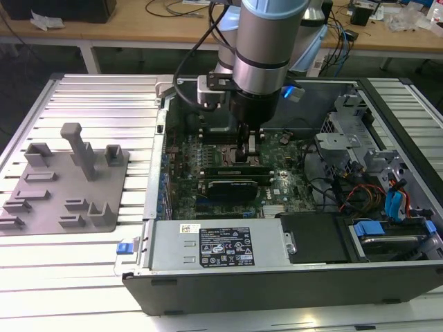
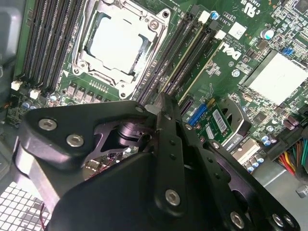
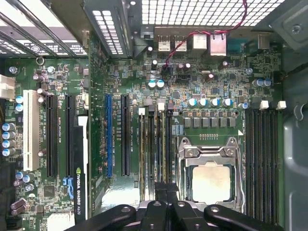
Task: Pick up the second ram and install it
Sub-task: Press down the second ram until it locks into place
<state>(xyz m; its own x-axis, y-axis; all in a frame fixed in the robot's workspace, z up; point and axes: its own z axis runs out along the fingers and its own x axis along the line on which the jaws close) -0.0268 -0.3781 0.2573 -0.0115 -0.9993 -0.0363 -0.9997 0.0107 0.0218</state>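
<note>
- Your arm's gripper (image 1: 249,153) stands low inside the open computer case (image 1: 277,280) on the slatted table (image 1: 90,90), over the bank of memory slots (image 3: 156,149) just beside the CPU socket (image 3: 208,178)
- In both wrist views the fingers (image 2: 166,144) are drawn narrow, closed against each other with no gap you can see, and nothing shows pinched between them
- The second ram (image 2: 183,63) appears to stand on edge in a slot: in the second wrist view it reads as a thin, pale tan-green line running between the black slot walls, in line with the fingertips; its chips and label are hidden from this angle
- Judged from that, you are at the install step, with the stick in its slot and the closed fingers set over its near end, though whether they touch it cannot be told
- Seating would call for straight-down pressure along the slot line, with no twist, until the white end latches (image 2: 204,15) close; whether they have closed cannot be told
- The grey parts fixture (image 1: 69,180) lies on the table well apart from the case, on the exterior view's left
</note>
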